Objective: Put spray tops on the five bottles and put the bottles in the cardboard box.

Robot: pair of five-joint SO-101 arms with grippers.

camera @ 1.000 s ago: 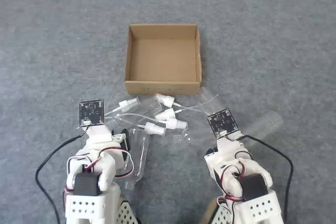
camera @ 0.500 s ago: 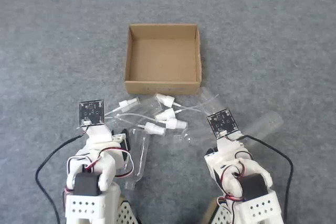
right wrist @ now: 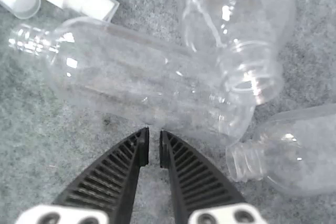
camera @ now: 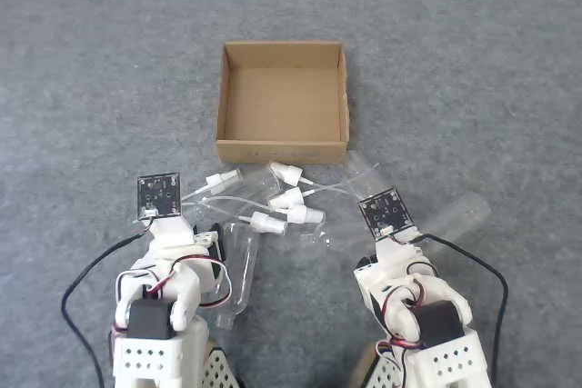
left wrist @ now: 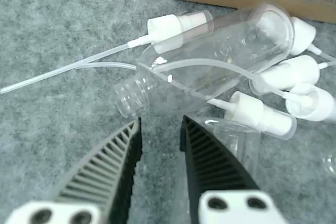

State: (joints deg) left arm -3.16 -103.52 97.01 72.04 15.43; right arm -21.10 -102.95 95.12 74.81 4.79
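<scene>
Right gripper, nearly closed and empty, sits beside a clear bottle lying flat.

Bright, soft, even light falls from above on the grey counter. The cardboard box shows only faint shading along its inner walls and a thin dark line at its front foot. Just in front of the box, the clear bottles carry small white glints, and a small dark shadow lies beneath one
</scene>
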